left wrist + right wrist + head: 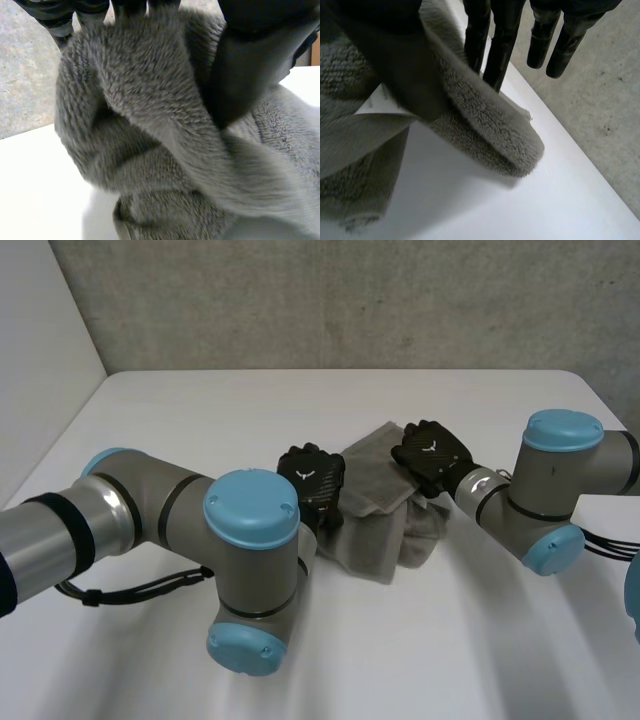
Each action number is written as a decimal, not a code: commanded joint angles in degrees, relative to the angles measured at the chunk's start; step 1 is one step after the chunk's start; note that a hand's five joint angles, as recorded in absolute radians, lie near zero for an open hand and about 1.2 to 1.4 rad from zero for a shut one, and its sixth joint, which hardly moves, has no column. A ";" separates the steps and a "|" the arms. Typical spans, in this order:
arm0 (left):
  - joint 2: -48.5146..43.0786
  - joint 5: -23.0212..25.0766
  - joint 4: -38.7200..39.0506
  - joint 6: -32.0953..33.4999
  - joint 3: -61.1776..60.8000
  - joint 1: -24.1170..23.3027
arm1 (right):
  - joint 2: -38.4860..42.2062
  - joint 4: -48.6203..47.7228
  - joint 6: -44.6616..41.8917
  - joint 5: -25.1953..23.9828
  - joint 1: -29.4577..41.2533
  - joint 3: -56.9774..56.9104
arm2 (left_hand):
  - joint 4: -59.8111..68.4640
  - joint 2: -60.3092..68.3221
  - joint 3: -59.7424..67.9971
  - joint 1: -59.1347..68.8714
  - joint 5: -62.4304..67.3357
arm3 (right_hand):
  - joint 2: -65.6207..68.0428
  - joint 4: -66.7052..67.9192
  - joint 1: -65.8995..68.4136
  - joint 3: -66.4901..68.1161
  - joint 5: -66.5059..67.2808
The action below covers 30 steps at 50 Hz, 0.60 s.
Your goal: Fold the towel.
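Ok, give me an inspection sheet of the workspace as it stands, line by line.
surface: white table, with the towel lying near its middle.
job's things: grey towel, bunched and partly doubled over, not a neat fold.
clutter: nothing seen.
hands: left hand pinches the towel's edge on its own side; right hand pinches the opposite edge between thumb and fingers.
cables: black ones at both arms.
surroundings: grey wall behind the table, white panel on the robot's left.
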 commanded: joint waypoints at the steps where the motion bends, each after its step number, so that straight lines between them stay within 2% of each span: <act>1: 0.06 0.31 1.23 1.82 -0.20 1.94 | -2.07 0.55 0.32 -0.33 0.87 1.55 | -3.22 27.26 -2.39 27.09 26.94 | 21.39 -4.44 22.79 -2.86 21.61; 3: 0.68 0.31 1.05 3.06 -1.34 3.80 | -3.66 1.08 0.32 -0.51 0.78 2.79 | -3.22 27.33 -2.39 27.16 27.01 | 21.39 -4.44 22.79 -2.86 21.61; 5: 4.35 1.09 0.96 5.86 -5.10 7.30 | -9.17 4.40 0.14 -1.90 0.34 5.67 | -3.22 27.33 -2.39 27.16 27.01 | 21.39 -4.44 22.79 -2.86 21.61; 6: 4.37 1.10 0.96 5.87 -5.12 7.31 | -9.20 4.42 0.14 -1.91 0.34 5.69 | -3.22 27.33 -2.39 27.16 27.01 | 21.39 -4.44 22.79 -2.86 21.61; 8: 6.30 1.80 0.96 7.28 -6.79 8.01 | -12.88 9.49 -0.12 -5.67 0.08 6.92 | -3.22 27.33 -2.39 27.16 27.01 | 21.39 -4.44 22.79 -2.86 21.61; 9: 7.52 3.11 0.96 8.58 -7.75 8.36 | -12.89 9.51 -0.12 -5.69 0.08 6.92 | -3.22 27.33 -2.39 27.16 27.01 | 21.39 -4.44 22.79 -2.86 21.61; 10: 8.67 5.03 0.61 9.64 -8.37 8.80 | -13.41 12.38 -0.47 -7.95 -0.01 6.74 | -3.22 27.33 -2.39 27.16 27.01 | 21.39 -4.44 22.79 -2.86 21.61; 11: 8.68 5.05 0.61 9.65 -8.38 8.81 | -13.42 12.41 -0.47 -7.98 -0.01 6.74 | -3.22 27.33 -2.39 27.16 27.01 | 21.39 -4.44 22.79 -2.86 21.61; 13: 9.21 9.52 -0.61 11.31 -8.29 9.16 | -13.94 16.35 -0.47 -10.60 -0.01 5.35 | -3.22 27.33 -2.39 27.16 27.01 | 21.39 -4.44 22.79 -2.86 21.61; 15: 9.21 11.45 -1.49 11.93 -7.50 9.94 | -13.60 17.06 -0.47 -11.05 0.16 3.60 | -3.22 27.33 -2.39 27.16 27.01 | 21.39 -4.44 22.79 -2.86 21.61; 19: 8.41 14.11 -2.38 13.69 -3.63 12.06 | -12.63 16.81 -0.38 -9.65 0.25 -0.64 | -3.22 27.33 -2.39 27.16 27.01 | 21.39 -4.44 22.79 -2.86 21.61; 21: 7.19 15.94 -1.94 17.45 1.88 14.07 | -10.27 14.97 -0.21 -4.93 0.96 -8.42 | -3.22 27.33 -2.39 27.16 27.01 | 21.39 -4.44 22.79 -2.86 21.61; 22: 7.18 15.95 -1.94 17.47 1.91 14.08 | -10.26 14.96 -0.21 -4.90 0.96 -8.46 | -3.22 27.33 -2.39 27.16 27.01 | 21.39 -4.44 22.79 -2.86 21.61; 24: 5.87 17.61 -0.98 21.50 9.43 15.22 | -9.47 12.25 0.67 1.48 2.88 -18.78 | -3.22 27.33 -2.39 27.16 27.01 | 21.39 -4.44 22.79 -2.86 21.61; 27: 6.22 18.33 -0.18 22.74 12.81 15.31 | -10.17 10.22 1.46 4.24 4.65 -23.14 | -3.22 27.33 -2.39 27.16 27.01 | 21.39 -4.44 22.79 -2.86 21.61; 29: 9.45 19.46 2.35 23.10 17.01 15.14 | -14.36 3.66 5.22 7.57 6.84 -28.48 | -3.22 27.33 -2.39 27.16 27.01 | 21.39 -4.44 22.79 -2.86 21.61; 30: 9.47 19.47 2.37 23.10 17.02 15.13 | -14.39 3.62 5.24 7.58 6.85 -28.50 | -3.22 27.33 -2.39 27.16 27.01 | 21.39 -4.44 22.79 -2.86 21.61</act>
